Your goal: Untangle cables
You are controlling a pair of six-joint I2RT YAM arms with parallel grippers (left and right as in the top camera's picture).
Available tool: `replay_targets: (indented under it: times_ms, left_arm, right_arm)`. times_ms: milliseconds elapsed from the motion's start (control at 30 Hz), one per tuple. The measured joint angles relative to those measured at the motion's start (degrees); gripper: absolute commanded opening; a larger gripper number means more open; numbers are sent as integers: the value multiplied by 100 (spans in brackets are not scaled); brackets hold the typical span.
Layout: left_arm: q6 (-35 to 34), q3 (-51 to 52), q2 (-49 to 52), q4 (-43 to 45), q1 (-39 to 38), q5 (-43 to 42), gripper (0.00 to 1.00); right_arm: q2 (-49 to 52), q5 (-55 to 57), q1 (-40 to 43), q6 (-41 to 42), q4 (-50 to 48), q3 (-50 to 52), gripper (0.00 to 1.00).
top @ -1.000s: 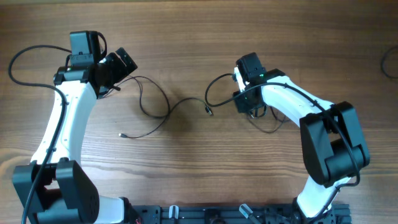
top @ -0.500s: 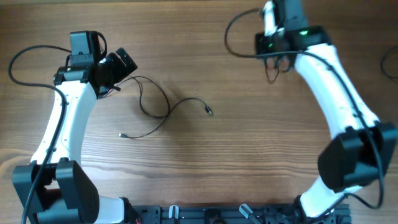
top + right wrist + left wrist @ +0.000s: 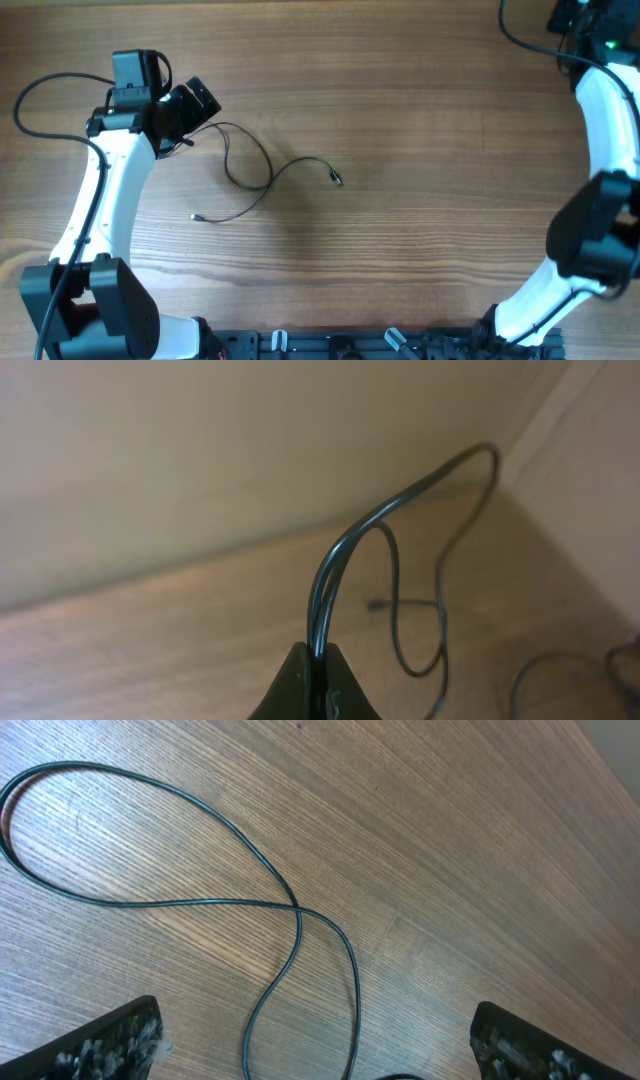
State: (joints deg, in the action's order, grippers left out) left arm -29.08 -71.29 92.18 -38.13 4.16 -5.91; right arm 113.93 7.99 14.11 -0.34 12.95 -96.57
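One thin black cable (image 3: 268, 180) lies loose on the wood table, with small plug ends at the middle (image 3: 337, 179) and lower left (image 3: 194, 215). My left gripper (image 3: 188, 108) is open at the cable's upper left end. In the left wrist view the cable (image 3: 297, 910) crosses itself and runs between the wide-apart fingers (image 3: 320, 1055). My right gripper (image 3: 588, 12) is at the far right top corner, partly out of frame. In the right wrist view its jaws (image 3: 318, 665) are shut on a doubled second cable (image 3: 352, 532) that arcs up and hangs down.
The left arm's thick black wire (image 3: 40, 90) loops at the far left. The arm bases and a black rail (image 3: 340, 345) line the front edge. Behind the right gripper is a pale wall (image 3: 200, 460) at the table's edge.
My right arm has swung from the middle to the far top right, carrying its cable away from the one on the table. The left arm and the lying cable have not moved.
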Motion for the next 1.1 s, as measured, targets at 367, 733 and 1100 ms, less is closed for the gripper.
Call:
replay_targets:
  times_ms: [367, 733, 1100]
  left_arm:
    - [0, 0, 0, -4, 0, 0, 100]
    - [0, 0, 2, -2, 0, 0, 100]
    - [0, 0, 2, -4, 0, 0, 100]
  right_arm:
    - [1832, 387, 367, 428, 205, 0, 71]
    - [962, -647, 358, 455, 673, -79, 80]
    - [1749, -656, 627, 479, 726, -79, 25]
